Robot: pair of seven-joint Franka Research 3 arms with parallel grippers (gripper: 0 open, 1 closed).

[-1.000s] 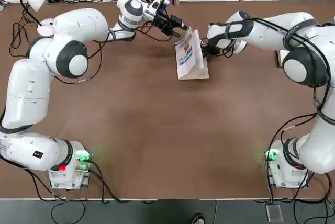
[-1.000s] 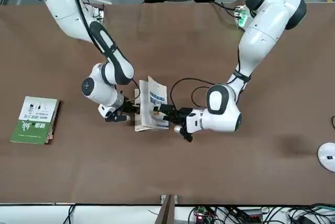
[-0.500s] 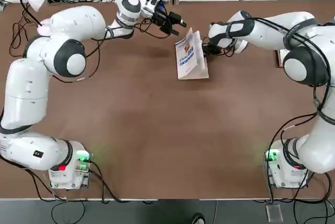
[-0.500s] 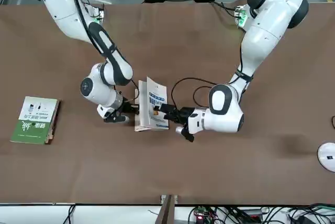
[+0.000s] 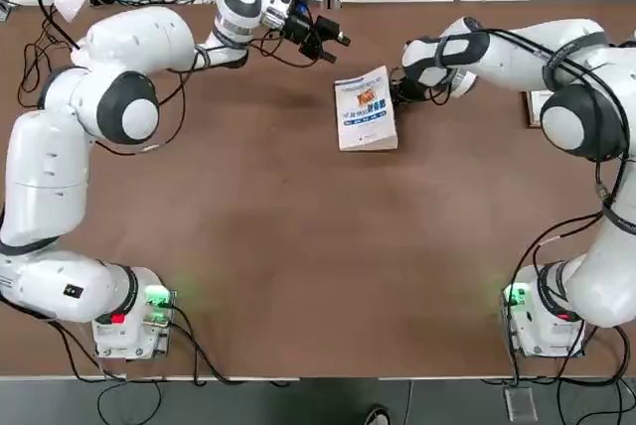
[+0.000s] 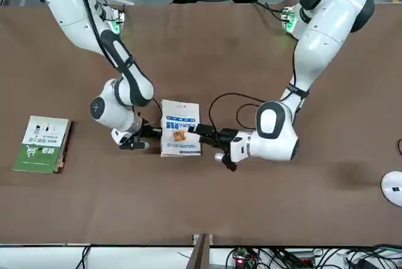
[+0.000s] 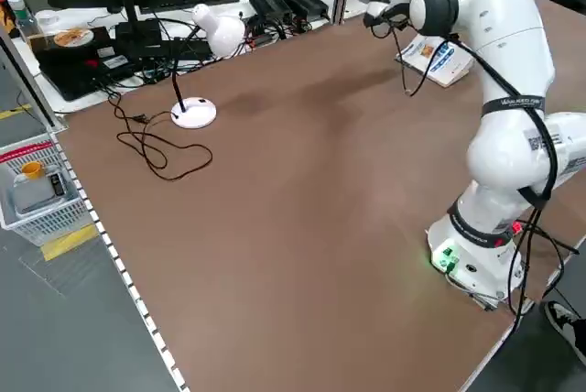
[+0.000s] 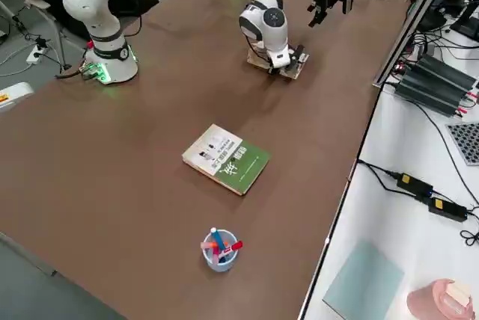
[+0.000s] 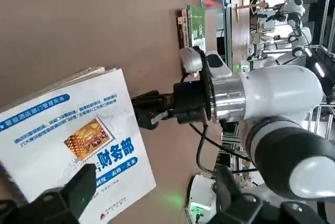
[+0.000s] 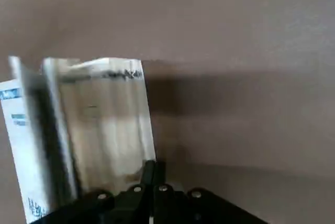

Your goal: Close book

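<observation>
Paperback (image 5: 367, 112) lies on the table (image 5: 288, 216) b/w the 2 grippers, white front cover up w/ its blue lettering & small orange pic, pages a bit splayed at one edge in the R wrist view. L gripper (image 9: 156, 174) is raised well above the table, off the cover's edge on the robot's L, pincer spread wide w/ nothing in its grip, while R gripper (image 10: 155, 164) is shut at the book's opposite edge, fingers together; can't tell if it touches the pages. Green-and-white book (image 6: 41, 144) lies well apart on the robot's R, w/ a cup of pens (image 8: 219, 253) near it.
</observation>
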